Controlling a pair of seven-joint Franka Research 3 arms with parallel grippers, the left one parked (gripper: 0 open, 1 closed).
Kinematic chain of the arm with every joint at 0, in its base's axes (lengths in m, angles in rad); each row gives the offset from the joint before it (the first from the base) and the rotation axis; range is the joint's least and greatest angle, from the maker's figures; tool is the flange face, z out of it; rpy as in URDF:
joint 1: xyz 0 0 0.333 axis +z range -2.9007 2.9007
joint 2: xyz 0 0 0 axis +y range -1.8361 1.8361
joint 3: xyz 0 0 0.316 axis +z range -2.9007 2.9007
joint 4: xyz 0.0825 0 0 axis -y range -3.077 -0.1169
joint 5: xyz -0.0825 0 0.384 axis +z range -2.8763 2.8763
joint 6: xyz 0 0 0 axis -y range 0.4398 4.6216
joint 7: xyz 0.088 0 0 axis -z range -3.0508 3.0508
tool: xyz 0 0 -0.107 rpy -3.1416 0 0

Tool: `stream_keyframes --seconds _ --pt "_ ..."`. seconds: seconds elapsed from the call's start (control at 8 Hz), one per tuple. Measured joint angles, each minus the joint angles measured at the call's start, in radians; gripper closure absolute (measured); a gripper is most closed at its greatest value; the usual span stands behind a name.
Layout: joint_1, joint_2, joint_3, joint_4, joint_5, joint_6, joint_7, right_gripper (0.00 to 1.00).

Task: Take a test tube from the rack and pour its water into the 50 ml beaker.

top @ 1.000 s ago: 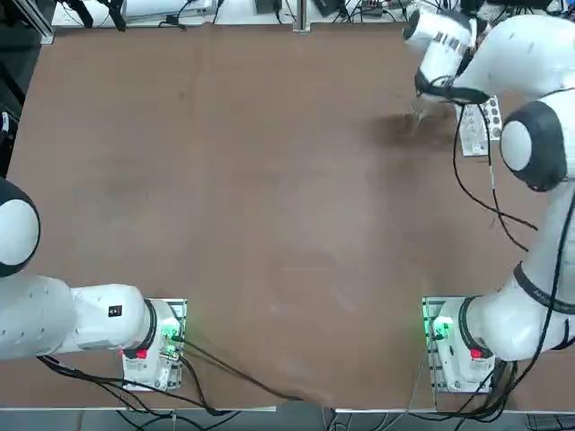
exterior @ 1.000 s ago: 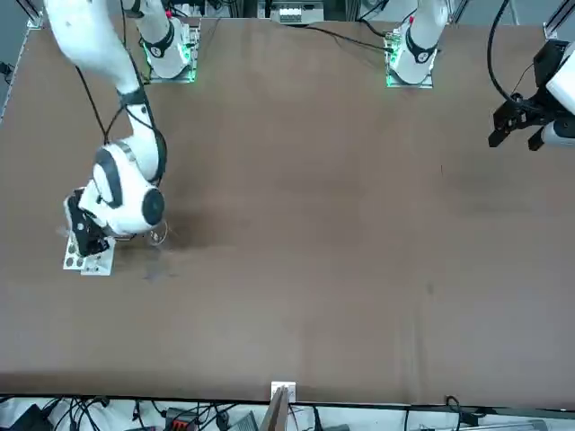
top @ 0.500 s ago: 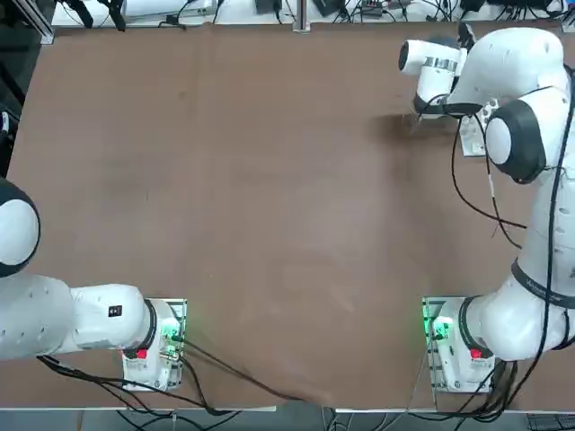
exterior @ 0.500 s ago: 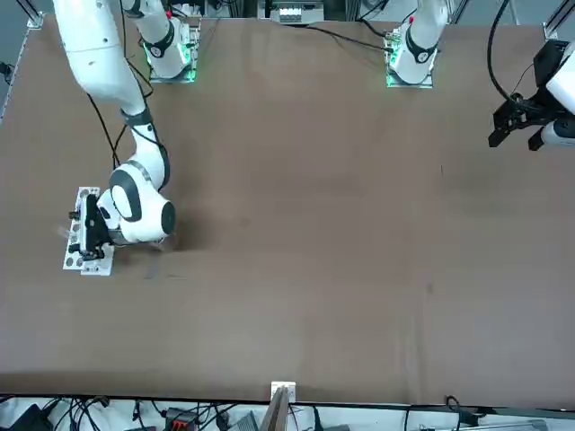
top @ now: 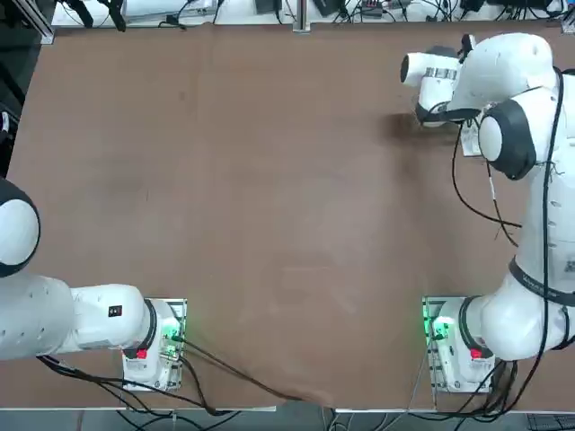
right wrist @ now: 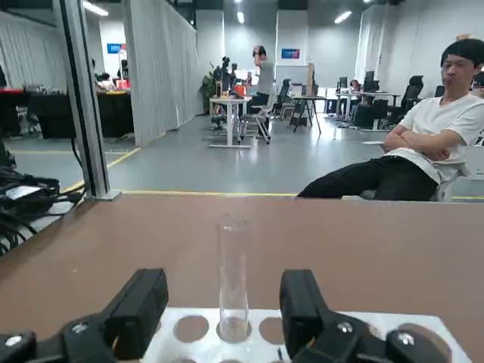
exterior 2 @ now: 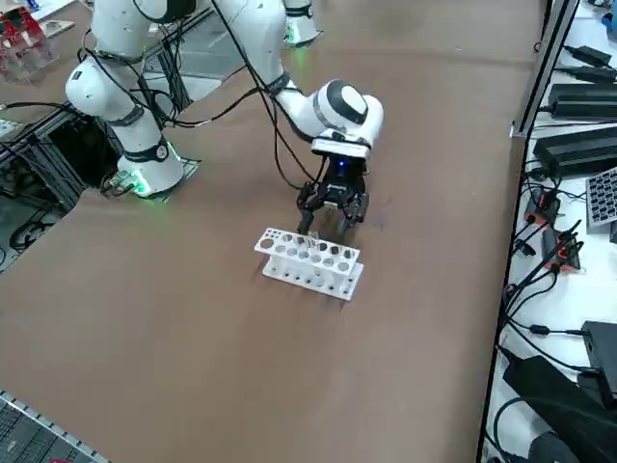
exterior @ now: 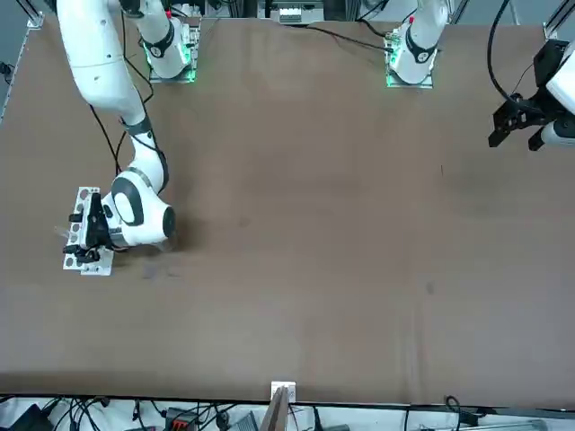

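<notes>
The right end effector (right wrist: pixel 224 314) hangs low beside the small white plastic rack (exterior 2: pixel 310 263) with round holes, its two black fingers (right wrist: pixel 140 310) apart. Between them, untouched, a thin clear glass test tube (right wrist: pixel 233 277) stands upright in a hole of the rack. The rack rests on the brown surface (top: pixel 269 180).

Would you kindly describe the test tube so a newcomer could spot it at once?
Find the white rack on the brown table, below the right arm's open tool. The test tube stands upright in one hole, the only clear glass rising above empty holes.
</notes>
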Motion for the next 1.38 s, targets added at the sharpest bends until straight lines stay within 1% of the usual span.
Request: stream_keyframes --seconds 0.12,0.38,0.5,0.62,0.75,1.12,1.38 --pt "-0.002 0.024 -0.005 0.016 -0.014 -0.004 0.026 0.13" --pt "-0.004 0.071 -0.019 0.046 -0.027 -0.016 0.047 0.18" --pt "-0.004 0.084 -0.021 0.053 -0.029 -0.022 0.051 0.19" --pt "-0.004 0.088 -0.021 0.055 -0.029 -0.027 0.052 0.22" --pt "-0.004 0.088 -0.021 0.056 -0.029 -0.034 0.052 0.31" --pt "-0.004 0.092 -0.021 0.057 -0.029 -0.062 0.051 0.34" --pt "-0.004 0.098 -0.021 0.057 -0.03 -0.086 0.05 0.39"
